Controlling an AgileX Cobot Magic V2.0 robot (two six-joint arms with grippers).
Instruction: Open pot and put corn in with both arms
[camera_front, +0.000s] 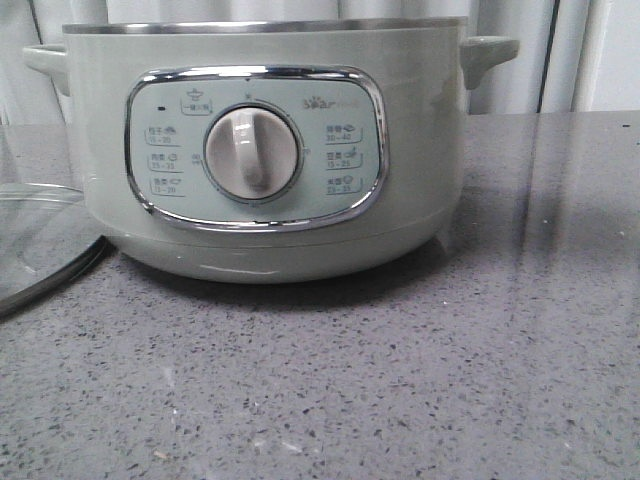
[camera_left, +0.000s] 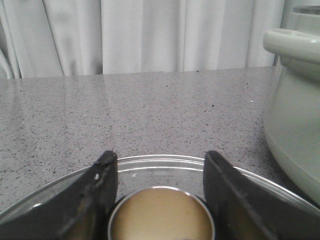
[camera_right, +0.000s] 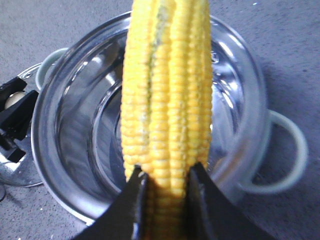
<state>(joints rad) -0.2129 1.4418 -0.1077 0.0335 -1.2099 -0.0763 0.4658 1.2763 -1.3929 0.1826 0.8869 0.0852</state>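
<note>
Yellow corn (camera_right: 167, 100) in R jaws above pot (camera_right: 150, 115) rim.

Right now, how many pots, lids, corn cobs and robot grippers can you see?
Pot: 1
Glass lid: 1
Corn cob: 1
Grippers: 2, the left gripper and the right gripper
Total: 5

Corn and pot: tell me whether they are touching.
Apart. In the right wrist view the right end effector holds the corn in the air above the open pot, its steel bowl showing behind the cob.
</note>
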